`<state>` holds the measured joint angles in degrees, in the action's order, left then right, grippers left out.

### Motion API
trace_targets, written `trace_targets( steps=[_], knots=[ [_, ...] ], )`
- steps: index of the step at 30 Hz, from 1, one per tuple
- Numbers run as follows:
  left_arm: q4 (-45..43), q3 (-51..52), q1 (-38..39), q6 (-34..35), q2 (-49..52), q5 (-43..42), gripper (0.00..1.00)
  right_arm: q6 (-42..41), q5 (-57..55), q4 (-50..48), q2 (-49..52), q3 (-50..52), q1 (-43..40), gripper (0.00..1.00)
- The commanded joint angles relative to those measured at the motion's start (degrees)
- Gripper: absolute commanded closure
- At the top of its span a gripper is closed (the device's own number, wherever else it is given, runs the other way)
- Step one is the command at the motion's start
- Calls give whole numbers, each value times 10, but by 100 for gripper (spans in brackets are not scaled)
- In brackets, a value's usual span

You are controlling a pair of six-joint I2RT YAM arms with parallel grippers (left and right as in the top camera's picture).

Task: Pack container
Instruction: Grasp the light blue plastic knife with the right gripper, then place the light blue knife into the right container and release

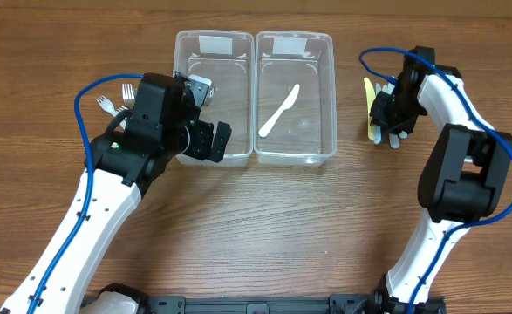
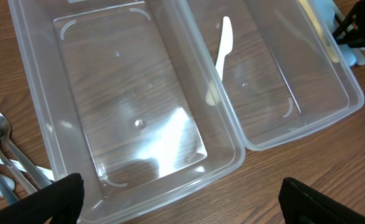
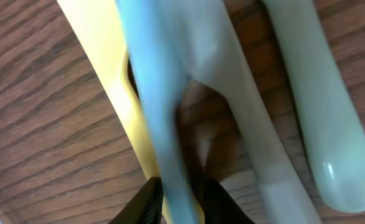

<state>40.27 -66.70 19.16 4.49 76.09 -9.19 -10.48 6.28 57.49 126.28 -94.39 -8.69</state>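
Two clear plastic containers sit side by side: the left container [image 1: 214, 61] [image 2: 39, 106] is empty, the right container [image 1: 324, 96] [image 2: 331, 81] holds a white plastic knife [image 1: 278, 111] [image 2: 219, 56]. My left gripper [image 1: 210, 139] [image 2: 182, 199] is open and empty over the left container's near edge. My right gripper [image 1: 385, 118] [image 3: 182, 199] is down on a pile of plastic utensils [image 1: 373, 109] right of the containers, its fingers closing around a light blue utensil handle [image 3: 154, 93], beside a yellow one [image 3: 107, 68] and pale green ones [image 3: 313, 93].
Metal forks [image 1: 114, 100] [image 2: 2, 149] lie on the wooden table left of the left container, partly under my left arm. A blue cable runs along each arm.
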Motion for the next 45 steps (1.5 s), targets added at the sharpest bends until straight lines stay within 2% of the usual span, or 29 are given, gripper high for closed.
trace_targets(
  steps=[1, 4, 8, 11, 16, 21, 30, 33, 40, 41, 42, 43, 44, 45],
  knots=[
    [-2, -16, 5, 8, 6, -7, 0, 0, -30, 9, 49, 14, -4, 76],
    [-2, -16, 5, 8, 6, -7, 0, 0, -30, 14, 49, 14, -4, 81],
    [-2, -16, 5, 8, 6, -7, 0, 0, -30, 22, 49, 14, -4, 93],
    [-2, -16, 5, 8, 6, -7, 0, 0, -30, 30, 46, 13, -4, 96],
    [-2, -16, 5, 8, 6, -7, 0, 0, -30, 33, 6, 13, -3, 96],
    [-2, -16, 5, 8, 6, -7, 0, 0, -9, 42, -85, 12, 18, 96],
    [-2, -16, 5, 8, 6, -7, 0, 4, 4, -12, -259, 12, 144, 96],
    [-2, -16, 5, 8, 6, -7, 0, 4, 3, -30, -258, 14, 182, 96],
    [-2, -16, 5, 9, 6, -8, 0, 2, 3, -51, -178, 14, 219, 96],
    [-2, -16, 5, 9, 6, -8, 0, 2, 3, -54, -174, 14, 219, 91],
    [-2, -16, 5, 8, 6, -8, 0, 2, 3, -57, -170, 14, 219, 72],
    [-2, -16, 5, 9, 6, -8, 0, 3, 3, -59, -169, 14, 219, 43],
    [-2, -16, 5, 9, 6, -8, 0, 11, 4, -60, -170, 14, 219, 37],
    [-2, -16, 5, 9, 6, -9, 0, 23, 7, -60, -170, 13, 219, 37]
  ],
)
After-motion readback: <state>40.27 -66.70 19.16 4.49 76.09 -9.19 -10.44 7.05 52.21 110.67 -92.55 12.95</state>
